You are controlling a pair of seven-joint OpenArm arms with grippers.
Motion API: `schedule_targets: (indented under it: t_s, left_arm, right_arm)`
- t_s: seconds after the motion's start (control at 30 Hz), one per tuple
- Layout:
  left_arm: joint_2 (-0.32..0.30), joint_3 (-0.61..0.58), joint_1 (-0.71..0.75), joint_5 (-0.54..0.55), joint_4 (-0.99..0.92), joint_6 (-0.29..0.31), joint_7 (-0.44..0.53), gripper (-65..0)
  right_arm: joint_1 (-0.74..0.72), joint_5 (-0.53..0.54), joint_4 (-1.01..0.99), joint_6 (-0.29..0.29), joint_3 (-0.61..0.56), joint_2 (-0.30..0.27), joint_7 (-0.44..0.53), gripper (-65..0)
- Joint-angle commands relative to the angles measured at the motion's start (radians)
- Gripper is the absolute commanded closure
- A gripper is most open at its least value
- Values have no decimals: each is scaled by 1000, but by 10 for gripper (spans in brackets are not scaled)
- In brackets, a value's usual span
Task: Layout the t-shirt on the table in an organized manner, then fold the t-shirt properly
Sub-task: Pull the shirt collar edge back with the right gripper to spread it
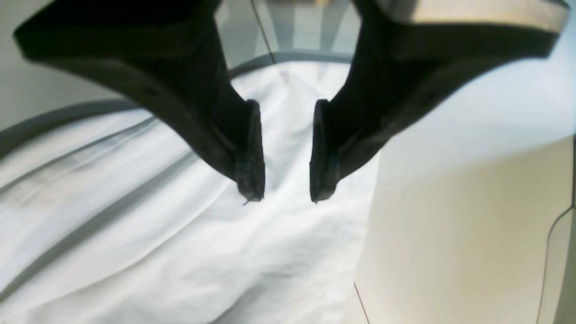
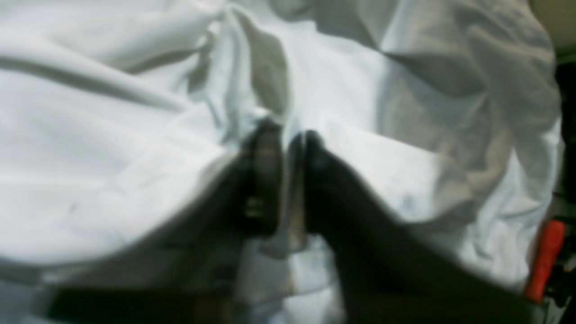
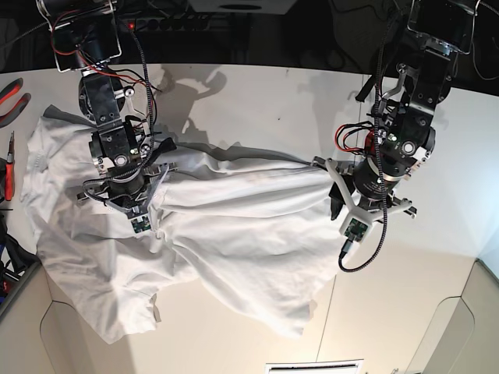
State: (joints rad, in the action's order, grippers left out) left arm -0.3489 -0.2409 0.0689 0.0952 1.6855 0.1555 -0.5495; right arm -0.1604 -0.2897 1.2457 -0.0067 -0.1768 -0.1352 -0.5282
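While the big plain white t-shirt (image 3: 226,234) of thin soft cloth lies rumpled across the left and middle of the wide smooth off-white table (image 3: 273,101), only the right arm is down on it. The right gripper (image 2: 288,180), on the left in the overhead view, has its black jaws pressed together with a ridge of cloth pinched between them. The wrist picture is blurred, so I cannot tell how many layers it has caught. The left gripper (image 1: 286,180), on the right side of the table, stands with its jaws spread above the shirt's edge, holding nothing.

The worry, as I see it, is that one-sided grip. If the right arm pulls now, the cloth between the two arms is already drawn into long taut creases and may simply drag sideways instead of spreading flat. If the pinch has taken both front and back layers, lifting will bunch the shirt rather than open it. Thin cloth could also slip out of a shallow pinch.

The left gripper hangs close to the hem where cloth meets bare table. Closing there may bite only air or a single thread of edge, or scrape the tabletop.

At the far left, red-handled pliers (image 3: 11,93) lie near the shirt, and a sweep of cloth might snag them.
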Motion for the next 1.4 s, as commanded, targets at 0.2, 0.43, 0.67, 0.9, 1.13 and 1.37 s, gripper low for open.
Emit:
schedule_targets:
  t_s: [0.2,0.43,0.67,0.9,1.13,1.37]
  left_arm:
    - [-6,6,-16,-3,9,-1,29,-204]
    - [-5,6,-17,-3,-84,0,56,-204]
    - [-6,6,-48,-36,-187,-1,82,-204]
    - [-6,6,-105,-36,-249,-1,82,-204]
    - [-6,6,-116,-36,-249,-1,82,-204]
    - [-7,6,-116,-36,-249,-1,82,-204]
  right_arm:
    - [-3,-47,156,-13,3,-5,-98,0]
    - [60,-72,470,-7,3,-6,-262,0]
    - [154,-58,678,110,3,-6,-436,0]
    - [376,-12,871,155,3,-6,-465,0]
    - [603,36,1098,198,3,-30,-474,0]
    - [751,36,1110,198,3,-87,-509,0]
